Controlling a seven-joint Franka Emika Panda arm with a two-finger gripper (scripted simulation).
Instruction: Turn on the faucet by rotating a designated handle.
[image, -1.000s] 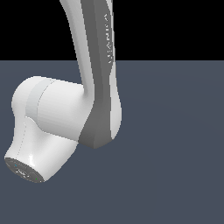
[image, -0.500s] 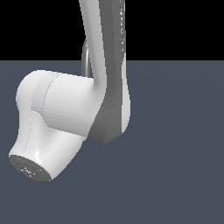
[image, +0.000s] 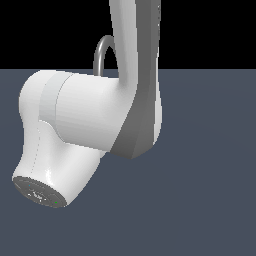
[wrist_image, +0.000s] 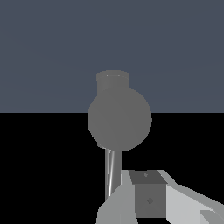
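Faucet approached, handle not yet reached

The faucet (wrist_image: 119, 117) is seen just ahead of the hand (wrist_image: 151, 199); its spout (image: 103, 52) shows behind the arm (image: 137, 80). Hand state cannot be told; the handle is hidden

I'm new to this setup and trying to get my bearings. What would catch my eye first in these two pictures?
In the exterior view, the white-and-grey robot arm fills most of the frame, and only a thin grey arch of the faucet shows behind it. In the wrist view, a grey ball-shaped part of the faucet sits dead centre, with a thin rod below it, and part of the claw juts in at the edge.
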